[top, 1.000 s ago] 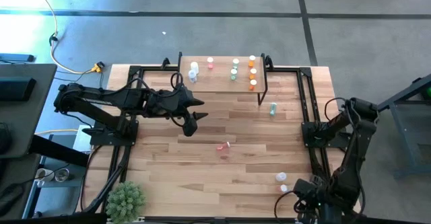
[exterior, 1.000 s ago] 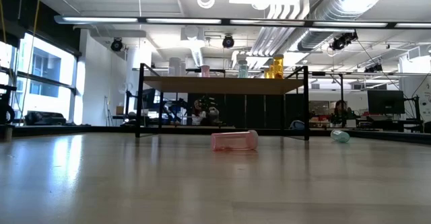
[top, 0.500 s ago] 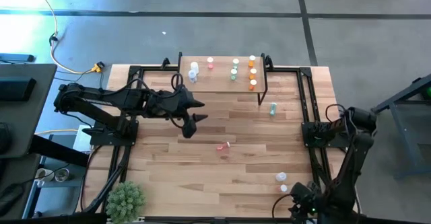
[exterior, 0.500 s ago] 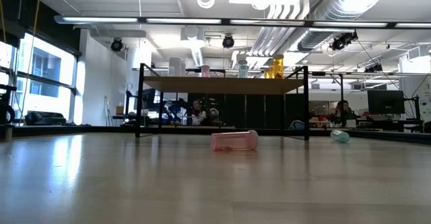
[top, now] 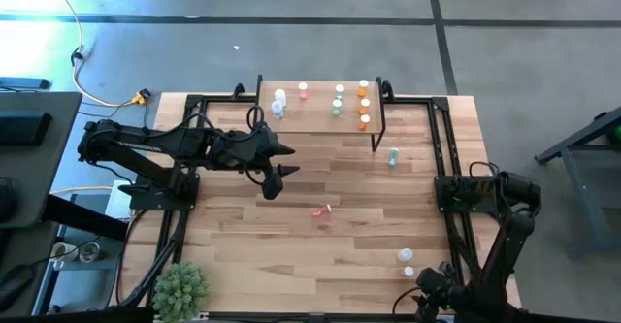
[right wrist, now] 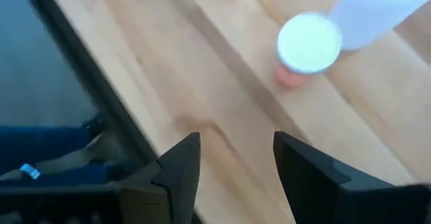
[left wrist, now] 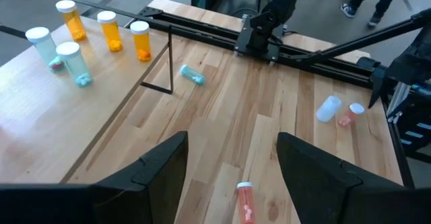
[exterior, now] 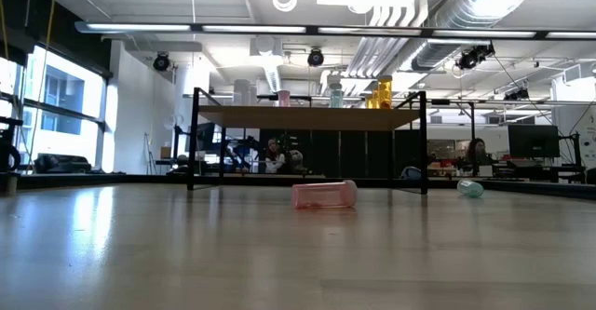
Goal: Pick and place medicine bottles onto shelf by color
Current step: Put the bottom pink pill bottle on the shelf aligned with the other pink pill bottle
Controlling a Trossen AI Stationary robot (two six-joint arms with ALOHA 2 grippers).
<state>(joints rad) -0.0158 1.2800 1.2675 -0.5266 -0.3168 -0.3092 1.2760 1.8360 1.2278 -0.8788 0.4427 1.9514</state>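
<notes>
The shelf [top: 320, 107] stands at the table's far side with clear, pink, green and orange bottles [top: 364, 103] upright on it. A pink bottle [top: 321, 212] lies on its side mid-table, and it also shows in the left wrist view [left wrist: 245, 201]. A green bottle [top: 393, 156] lies right of the shelf. A clear bottle [top: 404, 256] and a pink bottle [top: 408, 271] are near the right front. My left gripper [top: 281, 165] is open and empty above the table, left of the shelf's near side. My right gripper [right wrist: 236, 163] is open and empty at the near right edge [top: 427, 296], just short of the white-capped pink bottle [right wrist: 308, 46].
A green spiky plant [top: 180, 286] stands at the table's near left corner. Black frame rails [top: 441, 148] run along the table's left and right sides. Bare wood lies between the shelf and the near edge [top: 291, 255]. People show in the room behind the shelf in the low view [exterior: 475, 152].
My right arm has folded down toward the table's near edge, its elbow dropping nearer, and its gripper has shifted a little toward the left at the near right corner. The bottles have stayed where they were.
</notes>
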